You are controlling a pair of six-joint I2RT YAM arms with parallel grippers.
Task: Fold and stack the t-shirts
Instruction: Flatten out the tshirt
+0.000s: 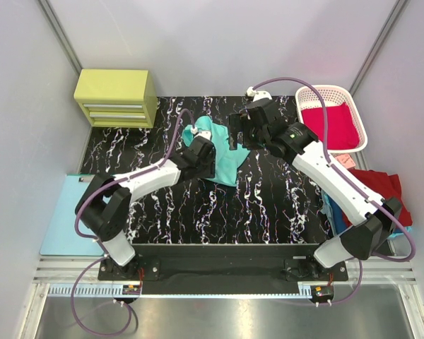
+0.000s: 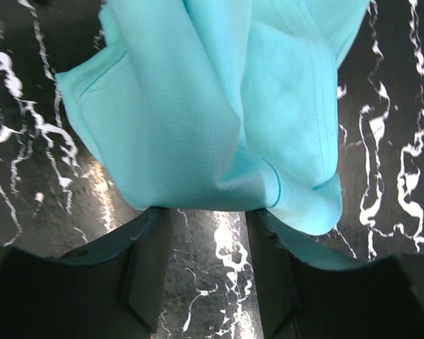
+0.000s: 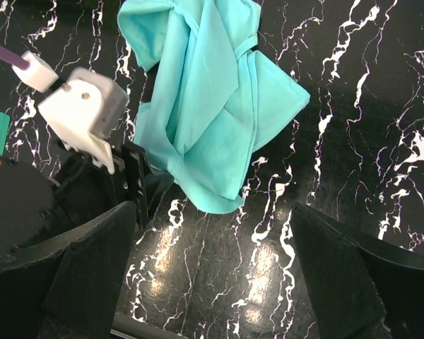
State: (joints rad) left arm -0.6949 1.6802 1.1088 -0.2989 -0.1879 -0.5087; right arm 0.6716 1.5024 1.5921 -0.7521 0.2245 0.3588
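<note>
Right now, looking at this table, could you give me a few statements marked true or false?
1. The teal shirt lies crumpled on the black table. True.
2. The white basket is empty. False: a crimson shirt lies in it.
3. The right fingers are clamped on the teal shirt. False: they stand wide apart, holding nothing.
4. A yellow-green drawer box stands at the table's far left corner. True.
</note>
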